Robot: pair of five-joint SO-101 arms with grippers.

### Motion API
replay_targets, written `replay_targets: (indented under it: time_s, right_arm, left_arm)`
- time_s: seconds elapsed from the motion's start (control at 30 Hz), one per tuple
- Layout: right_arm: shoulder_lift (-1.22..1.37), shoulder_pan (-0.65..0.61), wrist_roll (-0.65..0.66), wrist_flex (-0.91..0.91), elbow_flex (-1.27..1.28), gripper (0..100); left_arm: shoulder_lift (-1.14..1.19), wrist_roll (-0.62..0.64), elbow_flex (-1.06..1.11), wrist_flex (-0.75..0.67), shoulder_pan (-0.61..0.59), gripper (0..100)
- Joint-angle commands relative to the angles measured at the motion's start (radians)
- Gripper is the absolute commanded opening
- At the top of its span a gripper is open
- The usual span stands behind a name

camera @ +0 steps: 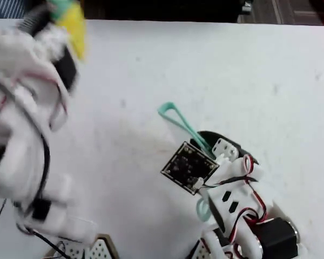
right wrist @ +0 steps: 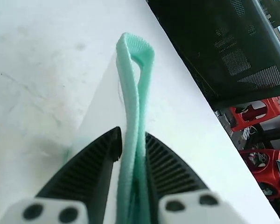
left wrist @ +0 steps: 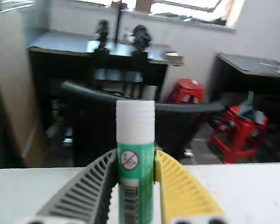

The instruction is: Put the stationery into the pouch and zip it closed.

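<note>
High view is showing the table (camera: 205,59), with the left gripper (camera: 70,32) hanging over its far left corner and clamping a glue stick (left wrist: 135,140) lengthwise (cap pointing outward). It is well apart from the right gripper (camera: 205,143), which is pinching a teal strap loop (camera: 178,121) mid-table.

Left arm (camera: 27,135): positioned at the left side of the table, raised, wrist directed toward the far edge. Left gripper (left wrist: 135,156): the grey and yellow fingers (left wrist: 177,191) are clamped on a glue stick (left wrist: 135,121), one on each side.

Right arm (camera: 243,216): positioned near right, extended toward the table centre. Right gripper (right wrist: 133,137): low over the table, black fingers (right wrist: 95,163) closed on a green strap (right wrist: 135,70), with its loop projecting beyond the fingertips.
</note>
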Motion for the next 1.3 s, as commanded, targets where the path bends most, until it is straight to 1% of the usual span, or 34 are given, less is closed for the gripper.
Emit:
replay_targets:
  time_s: [0.0, 0.07, 0.13, 0.27, 0.33, 0.4, 0.5, 0.53, 0.6, 0.73, 0.83, 0.93, 1.03, 1.1, 1.2, 1.27]
  right_arm:
    - [0.002, 0.079, -0.023, 0.01, -0.008, 1.7]
    - [0.002, 0.117, -0.078, 0.01, -0.008, 1.7]
    - [0.002, 0.125, -0.117, 0.01, -0.008, 1.7]
    - [0.002, 0.127, -0.132, 0.01, -0.002, 1.7]
    - [0.002, 0.124, -0.132, 0.01, -0.002, 1.7]
    - [0.01, 0.124, -0.135, 0.01, -0.002, 1.7]
    - [0.012, 0.124, -0.189, 0.007, -0.002, 1.7]
    - [0.012, 0.124, -0.206, 0.007, -0.005, 1.7]
    - [0.012, 0.096, -0.222, 0.008, -0.008, 1.7]
    - [0.013, -0.053, -0.222, 0.01, -0.008, 1.7]
    - [0.013, -0.134, -0.218, 0.008, -0.009, 1.7]
    - [0.013, -0.191, -0.18, 0.012, -0.009, 1.7]
    - [0.013, -0.249, -0.181, 0.062, -0.052, 1.7]
    - [0.013, -0.28, -0.181, 0.116, -0.124, 1.7]
    - [0.013, -0.298, -0.183, 0.174, -0.219, 1.7]
    - [0.013, -0.295, -0.183, 0.179, -0.222, 1.7]
  left_arm:
    - [-0.163, -0.008, 0.25, -0.003, 0.208, 2]
    - [-0.246, -0.008, 0.334, -0.003, 0.255, 2]
    - [-0.331, -0.006, 0.381, -0.003, 0.289, 2]
    - [-0.499, -0.012, 0.45, -0.003, 0.4, 2]
    - [-0.585, -0.014, 0.522, -0.003, 0.401, 2]
    - [-0.677, -0.043, 0.628, -0.003, 0.401, 2]
    - [-0.839, -0.092, 0.832, -0.009, 0.407, 2]
    - [-0.897, -0.098, 0.901, -0.032, 0.407, 2]
    - [-1.013, -0.112, 1.046, -0.115, 0.401, 2]
    - [-1.251, -0.173, 1.404, -0.321, 0.401, 2]
    - [-1.429, -0.176, 1.735, -0.497, 0.4, 2]
    - [-1.615, -0.17, 2.045, -0.7, 0.4, 2]
    - [-1.768, -0.175, 2.289, -0.904, 0.4, 2]
    - [-1.834, -0.175, 2.395, -0.97, 0.4, 2]
    - [-1.83, -0.175, 2.426, -0.985, 0.401, 2]
    - [-1.828, -0.175, 2.426, -1.002, 0.401, 2]
